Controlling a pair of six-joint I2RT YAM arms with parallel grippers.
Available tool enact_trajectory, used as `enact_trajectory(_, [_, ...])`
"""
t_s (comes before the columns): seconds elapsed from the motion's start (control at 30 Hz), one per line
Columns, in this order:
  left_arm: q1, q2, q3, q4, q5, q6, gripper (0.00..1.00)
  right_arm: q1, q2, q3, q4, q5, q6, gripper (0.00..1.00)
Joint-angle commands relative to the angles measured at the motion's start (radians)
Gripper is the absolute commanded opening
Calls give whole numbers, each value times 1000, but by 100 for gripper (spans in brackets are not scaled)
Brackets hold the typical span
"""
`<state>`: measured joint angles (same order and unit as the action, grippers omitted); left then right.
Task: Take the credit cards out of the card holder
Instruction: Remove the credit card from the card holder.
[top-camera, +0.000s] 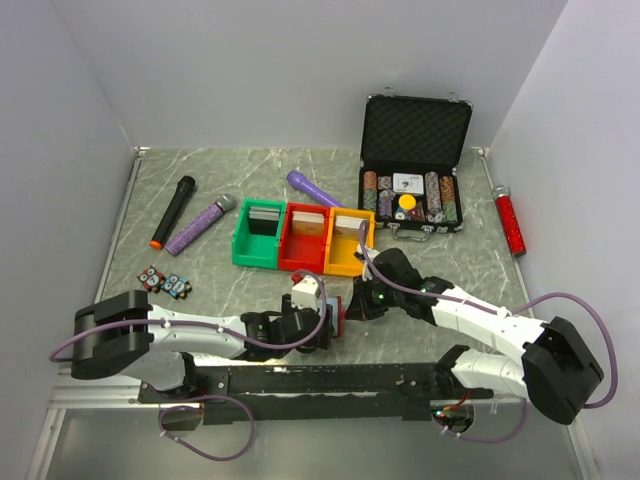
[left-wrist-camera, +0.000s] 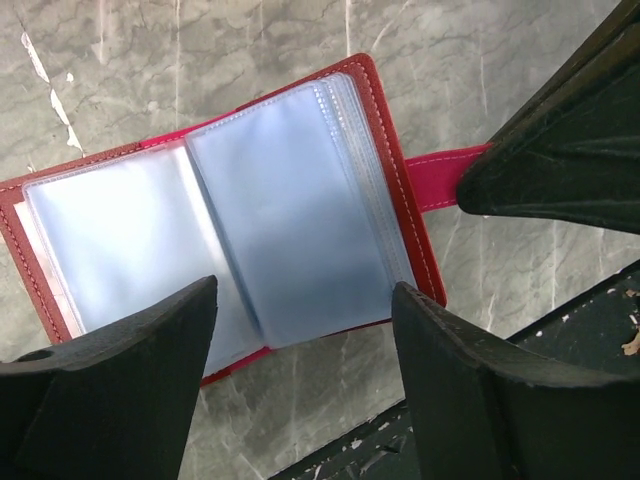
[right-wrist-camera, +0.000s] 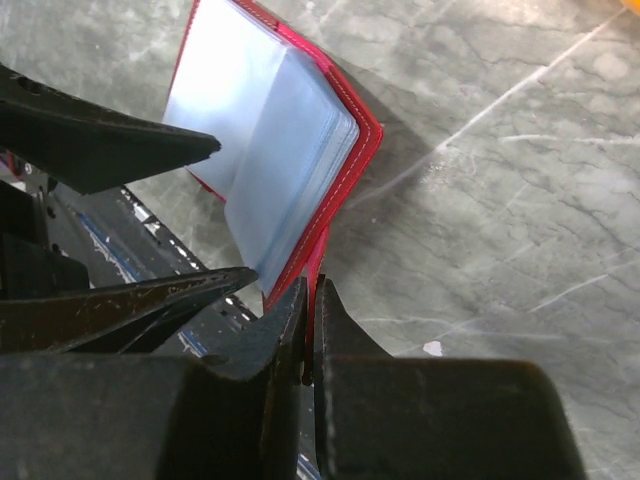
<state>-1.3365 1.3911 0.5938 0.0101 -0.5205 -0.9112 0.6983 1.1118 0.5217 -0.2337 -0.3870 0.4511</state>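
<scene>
Card holder (left-wrist-camera: 290, 200) is held open above table, in front of the bins, approx. mid-way along it, between the two grippers. Dark-red cover w/ pale stitching; clear grey-blue sleeves (left-wrist-camera: 120, 240) fanned open, facing up. Can't tell whether any sleeve has a card in it.

Snap tab (left-wrist-camera: 435, 180) sticks out from one side of cover. R gripper (right-wrist-camera: 308, 300) has its fingers pressed together on this tab, pinching it. Cover looks tilted and held up off the surface, w/ shadow beneath.

L gripper (left-wrist-camera: 300, 290) is spread wide over the holder's near edge, one finger either side of the sleeve stack. No contact visible.

Further back, mid-table: green bin (top-camera: 258, 235), red bin (top-camera: 305, 237), yellow bin (top-camera: 350, 240) side by side, touching. Black chip case (top-camera: 412, 170) sits open toward far right corner. Black mic (top-camera: 172, 212) and purple mic (top-camera: 200, 223) lie toward far left.
</scene>
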Motion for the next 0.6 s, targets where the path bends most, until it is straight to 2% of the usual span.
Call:
enact_trajectory(0.0, [3, -23, 5, 8, -18, -9, 73, 10, -20, 38, -7, -1, -6, 0])
enact_trajectory(0.13, [14, -20, -11, 24, -6, -11, 66, 15, -21, 34, -4, -4, -2, 0])
enact_trajectory(0.4, [42, -30, -31, 28, 4, -26, 41, 17, -33, 41, -22, 8, -11, 0])
enact_trajectory(0.57, [54, -52, -48, 13, -4, -41, 34, 15, -30, 40, -21, 8, -11, 0])
